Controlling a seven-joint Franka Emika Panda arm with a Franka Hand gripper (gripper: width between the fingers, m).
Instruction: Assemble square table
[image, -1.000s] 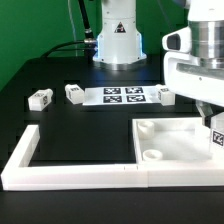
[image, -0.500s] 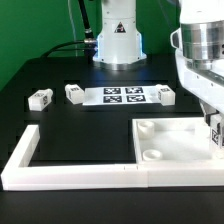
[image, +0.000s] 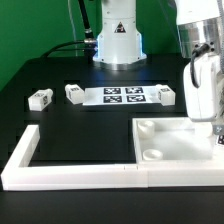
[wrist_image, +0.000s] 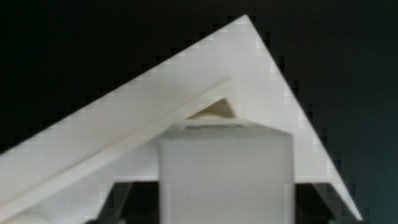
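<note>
Gripper (image: 217, 134) at the lower right of the exterior view was clamped on a short white leg (wrist_image: 226, 160) above a corner of the square table slab (image: 175, 142). That slab lay flat at lower right, beside the L-shaped border wall (image: 60, 172). The leg looked light, stiff and smooth, probably best pinched across its flat sides with its end left free for a socket.

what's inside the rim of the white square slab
Two empty round sockets on the slab's left side in the exterior view: the near socket and the far socket, bare floor between. The arm covers the slab's right corners, so those are hidden.
</note>
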